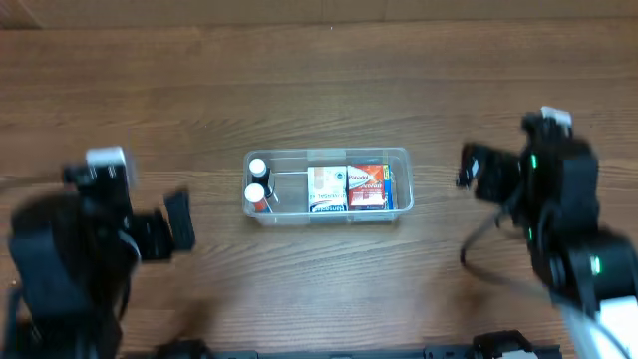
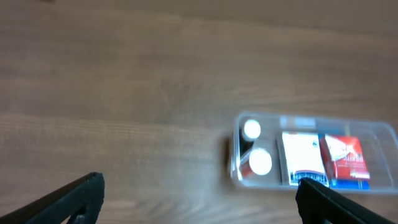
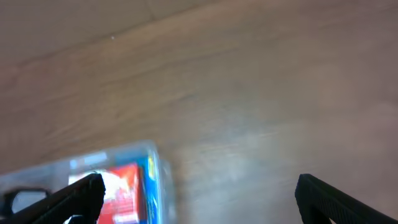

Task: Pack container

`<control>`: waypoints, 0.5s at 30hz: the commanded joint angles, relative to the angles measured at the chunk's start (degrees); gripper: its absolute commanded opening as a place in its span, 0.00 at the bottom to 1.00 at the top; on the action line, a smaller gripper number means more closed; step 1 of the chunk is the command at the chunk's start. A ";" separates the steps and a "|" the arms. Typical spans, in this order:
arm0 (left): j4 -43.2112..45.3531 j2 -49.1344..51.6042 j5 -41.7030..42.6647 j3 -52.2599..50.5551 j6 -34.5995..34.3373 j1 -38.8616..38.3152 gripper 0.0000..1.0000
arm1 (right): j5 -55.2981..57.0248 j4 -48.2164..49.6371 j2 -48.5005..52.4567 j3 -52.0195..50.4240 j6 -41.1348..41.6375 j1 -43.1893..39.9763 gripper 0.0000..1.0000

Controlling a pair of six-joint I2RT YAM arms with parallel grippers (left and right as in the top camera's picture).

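Observation:
The clear plastic container (image 1: 403,160) sits mid-table. It holds two white-capped bottles (image 1: 257,180) at its left end, a white box (image 1: 327,188) and a red box (image 1: 367,186). My left gripper (image 1: 177,222) is open and empty, left of the container and apart from it. My right gripper (image 1: 467,168) is open and empty, right of the container. The left wrist view shows the container (image 2: 379,127) with bottles (image 2: 259,162) and boxes at the right. The right wrist view shows the container's end (image 3: 152,155) and red box (image 3: 121,186) by my open fingers (image 3: 199,196).
The wooden table (image 1: 319,80) stretches around the container. Both black arms stand at the near left (image 1: 60,269) and near right (image 1: 578,239). Nothing else lies on the table in these views.

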 commanded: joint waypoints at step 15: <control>-9.53 -12.11 2.16 -13.05 -1.53 0.13 1.00 | 0.92 -10.16 -12.37 -9.81 0.72 0.15 1.00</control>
